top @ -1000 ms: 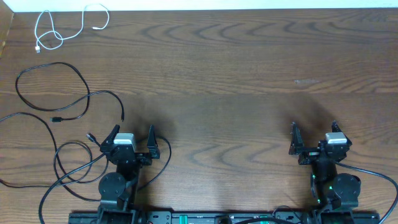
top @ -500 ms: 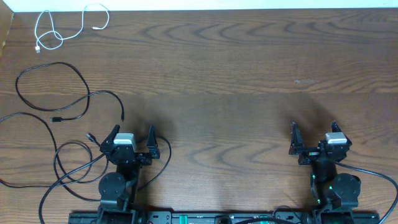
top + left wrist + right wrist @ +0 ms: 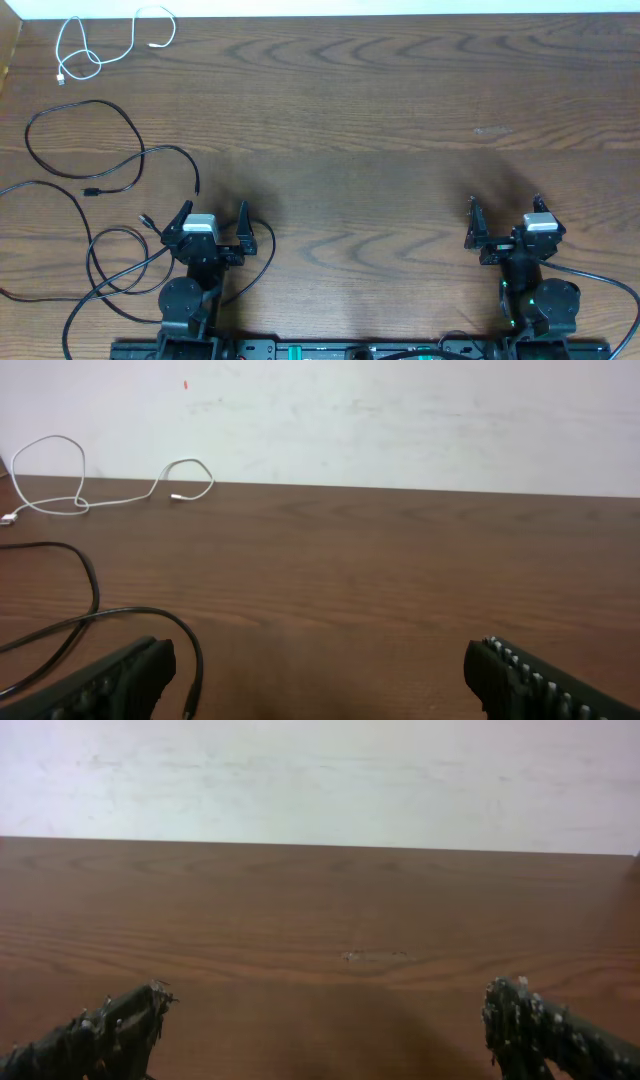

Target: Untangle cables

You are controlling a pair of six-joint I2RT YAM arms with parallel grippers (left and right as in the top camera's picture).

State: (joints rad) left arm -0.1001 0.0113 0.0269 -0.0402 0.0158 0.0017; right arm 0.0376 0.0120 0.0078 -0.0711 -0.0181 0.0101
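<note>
Near the front edge of the table [image 3: 380, 130], both arms sit low by their bases, and neither has hold of anything. Left gripper [image 3: 212, 222]: jaws spread wide, empty, pointing out across the wood. Right gripper [image 3: 503, 222]: same, wide apart and empty, with only bare wood ahead in its wrist view. White cable [image 3: 100, 45] lies in a loose loop at the far left corner, well apart from the rest; it looks already separated. Black cables [image 3: 85, 150] lie on the left side: one loop between the white cable and the left arm, then more strands crossing each other just left of the left gripper. In the left wrist view a black strand [image 3: 95, 622] curves right up to the left finger [image 3: 105, 680]. Judgement: the remaining work is the overlapping black loops nearest the left base, so the left arm is the one placed to act. Best approach would be to pick a single strand at a free stretch, away from any crossing, close fully on it, and draw it outward toward open wood at centre. Obstruction: strands near the left arm run close to its base cord [image 3: 262, 245], which is fixed; pinching that by mistake is the main risk. Small plugs could snag on loops.
</note>
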